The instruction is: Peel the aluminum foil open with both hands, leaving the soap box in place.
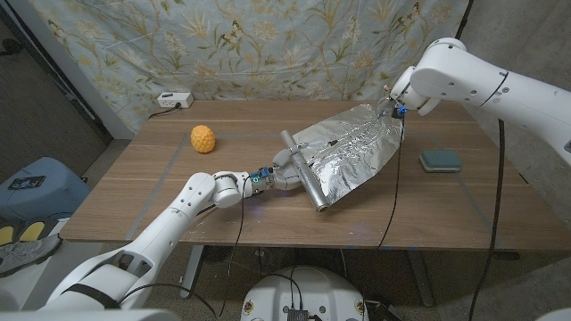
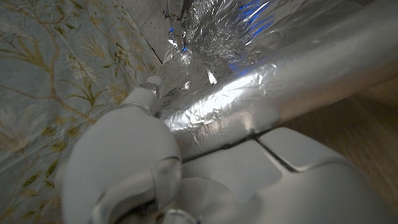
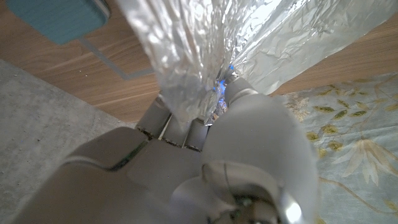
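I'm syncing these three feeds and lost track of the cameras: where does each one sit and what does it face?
Head view: on the robot's head, looking down at the wooden table; both arms show, with the crinkled silver aluminum foil sheet between them.
Left wrist view: behind the left hand, facing the foil-wrapped roll.
Right wrist view: behind the right hand, which pinches the foil's edge; teal soap box beyond.
All three share the foil.

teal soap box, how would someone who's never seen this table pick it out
Start at the wooden table and go to the robot's right side, past the stretched aluminum foil. The soap box lies flat there, alone and untouched. It is the only teal, rounded rectangular thing, unlike the yellow bumpy ball on the left.
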You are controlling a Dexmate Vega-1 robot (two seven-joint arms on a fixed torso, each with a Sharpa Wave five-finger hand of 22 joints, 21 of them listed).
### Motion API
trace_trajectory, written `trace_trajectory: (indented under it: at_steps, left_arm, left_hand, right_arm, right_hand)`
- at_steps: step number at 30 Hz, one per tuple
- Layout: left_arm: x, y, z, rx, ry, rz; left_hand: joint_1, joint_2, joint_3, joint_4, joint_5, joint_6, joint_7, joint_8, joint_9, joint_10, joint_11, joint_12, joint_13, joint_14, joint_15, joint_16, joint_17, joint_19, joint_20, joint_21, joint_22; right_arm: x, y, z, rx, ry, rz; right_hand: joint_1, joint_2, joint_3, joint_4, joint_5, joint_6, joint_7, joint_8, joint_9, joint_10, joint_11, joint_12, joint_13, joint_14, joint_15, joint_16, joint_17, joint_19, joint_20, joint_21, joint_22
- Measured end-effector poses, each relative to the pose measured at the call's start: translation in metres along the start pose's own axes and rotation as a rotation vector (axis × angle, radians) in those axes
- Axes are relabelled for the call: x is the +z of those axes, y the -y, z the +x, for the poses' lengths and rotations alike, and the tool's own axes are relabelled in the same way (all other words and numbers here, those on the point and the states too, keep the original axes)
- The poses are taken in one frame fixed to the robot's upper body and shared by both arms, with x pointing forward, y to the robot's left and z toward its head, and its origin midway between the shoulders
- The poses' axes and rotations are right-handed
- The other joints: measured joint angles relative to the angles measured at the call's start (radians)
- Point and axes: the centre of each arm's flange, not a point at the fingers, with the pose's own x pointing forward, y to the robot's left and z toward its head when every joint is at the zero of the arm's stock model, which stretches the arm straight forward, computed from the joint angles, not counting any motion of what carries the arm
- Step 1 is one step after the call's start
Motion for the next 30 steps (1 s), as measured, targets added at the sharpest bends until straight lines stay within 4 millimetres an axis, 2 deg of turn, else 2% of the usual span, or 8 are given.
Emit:
trace_trajectory:
  at_steps: [10,14,17,30]
  left_arm:
    - [0.001,0.0,0.0,0.0,-0.005,0.007]
    - [0.001,0.0,0.0,-0.003,-0.006,0.009]
    - [0.001,0.001,-0.001,-0.005,-0.006,0.01]
    - [0.003,0.006,-0.004,-0.018,-0.005,0.021]
  left_hand:
    - [-0.004,0.003,0.0,0.0,0.0,0.0,0.0,0.0,0.0,-0.005,-0.005,0.0,0.004,-0.004,0.004,0.0,0.0,0.0,0.0,0.0,0.0]
    - [-0.006,0.001,0.0,0.0,0.0,-0.003,-0.003,0.0,0.0,-0.016,0.005,0.0,0.004,-0.011,0.011,-0.004,0.0,0.0,0.0,0.0,0.0]
    - [-0.008,0.0,0.0,0.0,-0.007,-0.003,-0.003,0.0,-0.005,-0.016,0.005,0.0,0.004,-0.016,0.016,-0.004,0.0,-0.002,0.002,-0.002,0.0]
    - [-0.012,-0.004,-0.007,-0.001,-0.007,-0.009,0.002,0.0,-0.005,-0.025,0.007,0.0,0.001,-0.025,0.018,-0.008,-0.003,-0.005,0.005,-0.006,0.004]
  right_arm:
    - [-0.003,0.005,0.002,-0.009,-0.004,0.019]
    - [-0.006,0.007,0.002,-0.013,-0.007,0.023]
    - [-0.007,0.009,0.002,-0.016,-0.009,0.024]
    - [-0.01,0.018,0.003,-0.038,-0.019,0.029]
  right_hand:
    - [0.0,0.0,-0.006,-0.003,0.002,0.0,0.0,0.0,0.0,0.0,0.0,-0.001,0.0,0.002,-0.001,0.0,0.004,-0.002,-0.002,0.015,0.0]
    - [0.0,0.0,-0.007,-0.004,0.002,0.0,0.0,0.0,0.0,0.0,0.0,-0.001,0.0,0.002,-0.001,-0.005,0.004,-0.002,-0.001,0.015,0.0]
    - [0.004,0.004,-0.007,-0.004,0.002,0.0,0.0,0.0,0.0,-0.003,-0.003,-0.001,0.002,0.001,-0.003,-0.005,0.004,-0.007,0.004,0.02,0.0]
    - [0.004,0.004,-0.008,-0.003,0.001,0.005,-0.006,-0.006,0.0,-0.003,-0.003,-0.001,0.004,0.001,-0.003,-0.009,0.008,-0.012,-0.001,0.032,0.0]
